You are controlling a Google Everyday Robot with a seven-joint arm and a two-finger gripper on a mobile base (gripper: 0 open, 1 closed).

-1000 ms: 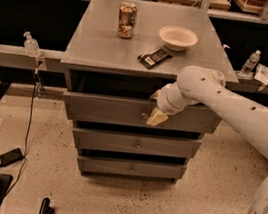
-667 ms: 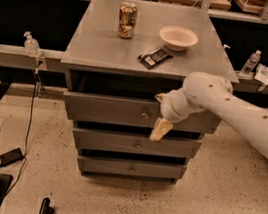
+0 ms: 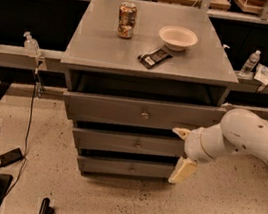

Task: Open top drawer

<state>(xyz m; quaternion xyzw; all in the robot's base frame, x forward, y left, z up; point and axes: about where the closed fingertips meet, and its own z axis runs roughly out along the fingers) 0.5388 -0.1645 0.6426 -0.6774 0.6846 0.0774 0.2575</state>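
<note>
The top drawer (image 3: 118,107) sits partly pulled out under the desk (image 3: 98,47) top, with a dark gap above its front. Its round knob (image 3: 144,114) lies up and left of the end effector (image 3: 177,155). The end effector hangs at the right ends of the middle drawer (image 3: 118,141) and bottom drawer (image 3: 114,165), its fingers (image 3: 183,171) spread wide and gripping nothing. Well above it on the desk are a dark wrapped bar (image 3: 154,58), a white bowl (image 3: 178,37) and a can (image 3: 126,20).

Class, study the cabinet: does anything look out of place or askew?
Only the top drawer: it stands pulled out, with a dark gap behind its front. The gripper hangs open below its right end, holding nothing.
</note>
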